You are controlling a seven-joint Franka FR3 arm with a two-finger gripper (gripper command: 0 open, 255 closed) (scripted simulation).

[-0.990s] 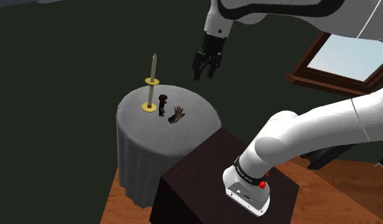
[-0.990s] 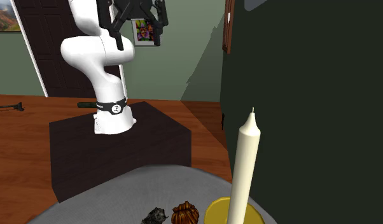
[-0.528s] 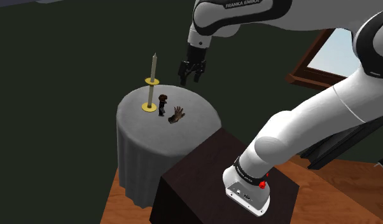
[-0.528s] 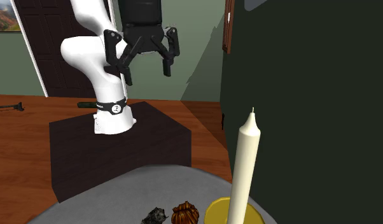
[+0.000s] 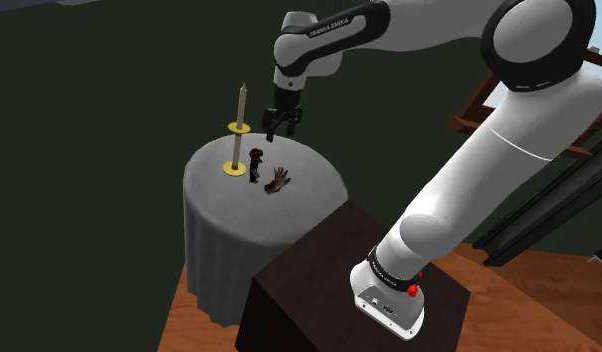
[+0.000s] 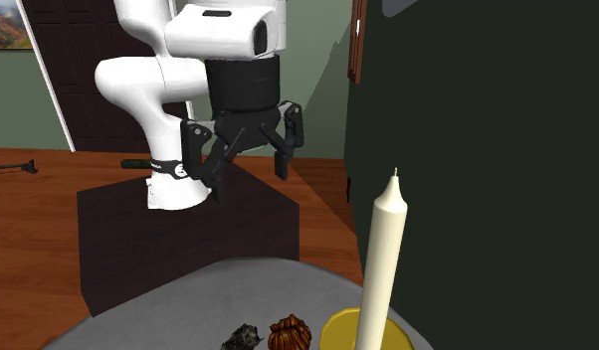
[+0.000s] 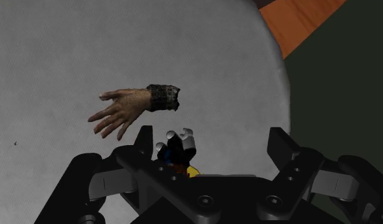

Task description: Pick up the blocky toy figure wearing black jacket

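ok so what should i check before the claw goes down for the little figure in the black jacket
1. Claw open: ok, fingers stand apart.
2. Claw holding nothing: ok.
3. Toy figure centred between the fingers: not ok, in the wrist view it sits close to one finger.
4. Toy figure upright on the table: ok in the shoulder view.
5. Hand prop apart from the figure: ok, a gap shows.
6. Candle clear of the way down: cannot tell; it stands close beside the figure.
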